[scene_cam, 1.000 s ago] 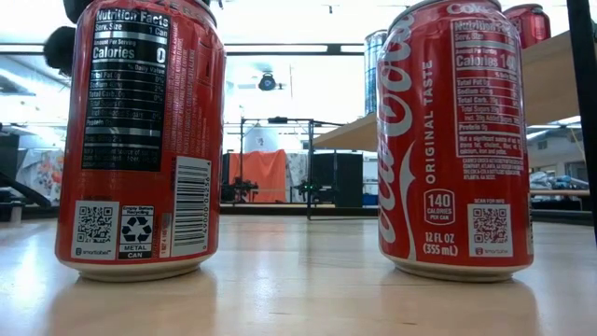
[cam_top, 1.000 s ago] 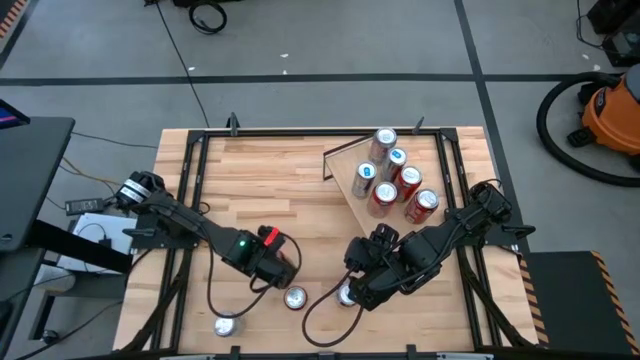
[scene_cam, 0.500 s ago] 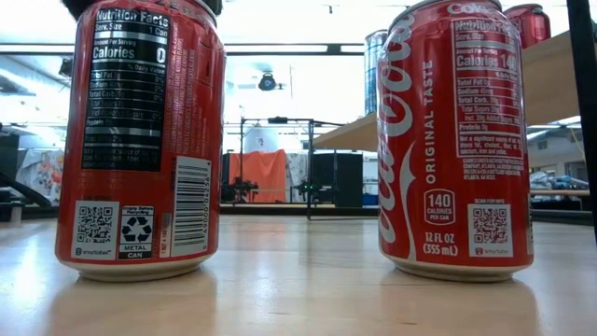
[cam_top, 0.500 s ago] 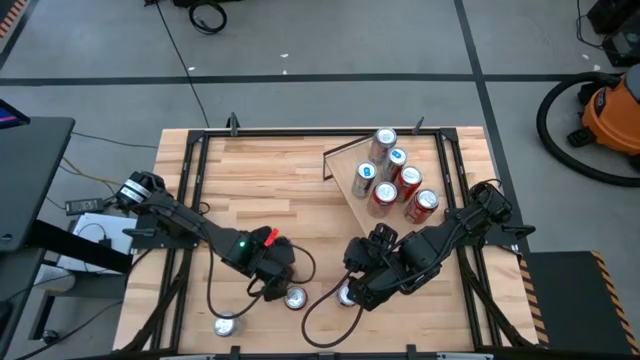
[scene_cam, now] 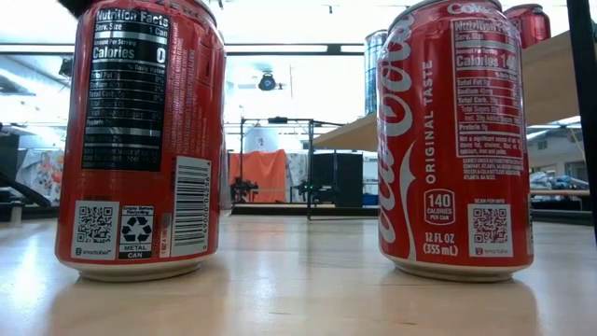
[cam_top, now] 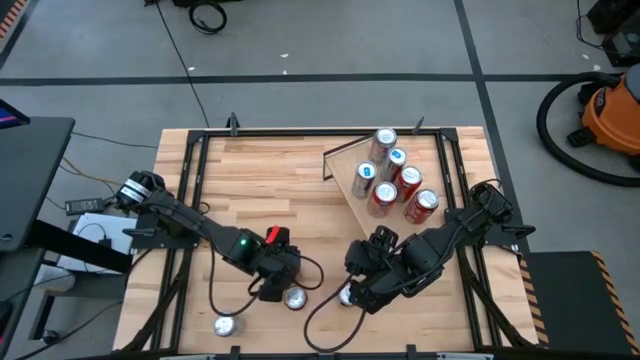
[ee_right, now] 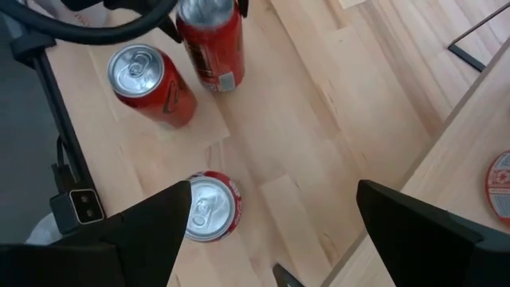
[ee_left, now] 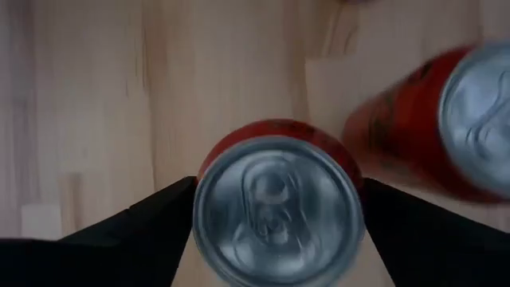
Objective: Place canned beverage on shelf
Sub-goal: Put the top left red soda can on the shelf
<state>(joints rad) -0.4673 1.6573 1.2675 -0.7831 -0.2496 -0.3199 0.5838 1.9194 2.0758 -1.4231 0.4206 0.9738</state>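
A red can (ee_left: 277, 209) stands upright on the tabletop, and my left gripper (cam_top: 279, 280) hides it in the high view. My left gripper is open above it, one finger (ee_left: 151, 223) on each side of its top. The same can shows in the right wrist view (ee_right: 211, 40) and is mostly hidden behind the left can in the low view (scene_cam: 140, 140). A second can (cam_top: 295, 297) stands beside it. My right gripper (ee_right: 283, 235) is open and empty above a third can (ee_right: 209, 206). The shelf (cam_top: 345, 165) stands at the far right with several cans (cam_top: 398, 178) on it. My left gripper's fingers come from above, pointing down, and flank the can's upper part (ee_left: 199, 171). The can's lid hides their inner faces, so I cannot tell whether they touch it. The can stands on its base on the table.
Another can (cam_top: 225, 325) stands near the table's near-left corner. Black frame rails (cam_top: 190, 200) run along the table's left and right sides. Each arm trails a loose cable (cam_top: 215, 300) on the tabletop. Bare wood lies at the far left (cam_top: 260, 170).
My left gripper has gone a little to the right over the red can. The cans have stayed where they were.
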